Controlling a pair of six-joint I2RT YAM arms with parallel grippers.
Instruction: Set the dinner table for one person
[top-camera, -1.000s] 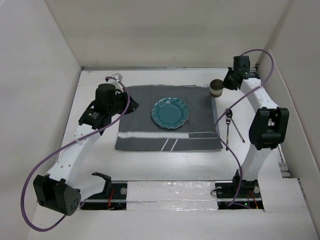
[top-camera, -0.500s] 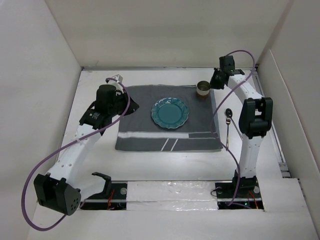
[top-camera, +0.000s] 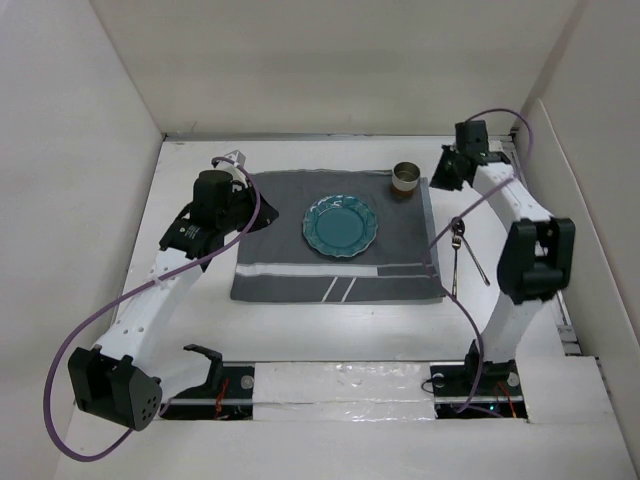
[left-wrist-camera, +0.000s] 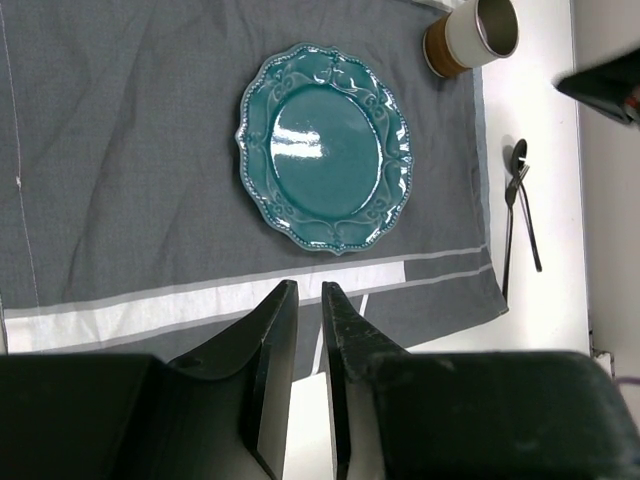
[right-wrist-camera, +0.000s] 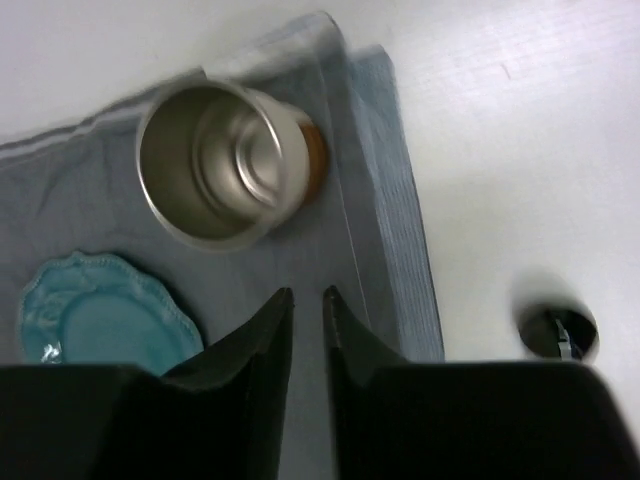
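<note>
The white dinner table (top-camera: 330, 320) carries a dark grey striped mat (top-camera: 290, 250). A teal plate (top-camera: 340, 225) lies on the mat's middle. A steel cup (top-camera: 406, 178) with a brown base stands upright on the mat's back right corner. A spoon and fork (top-camera: 457, 250) lie on the table right of the mat. My right gripper (top-camera: 443, 175) hovers just right of the cup, shut and empty; its view shows the cup (right-wrist-camera: 220, 165) ahead of the jaws (right-wrist-camera: 307, 293). My left gripper (top-camera: 258, 215) is slightly open and empty over the mat's left edge (left-wrist-camera: 308, 290).
White walls enclose the table on the left, back and right. The left wrist view shows the plate (left-wrist-camera: 325, 160), the cup (left-wrist-camera: 470, 35) and the cutlery (left-wrist-camera: 515, 215). A purple cable hangs from each arm.
The cup has gone left from the mat's right edge onto its back right corner. My right gripper went left with it, then drew back to the right. The left arm has not moved.
</note>
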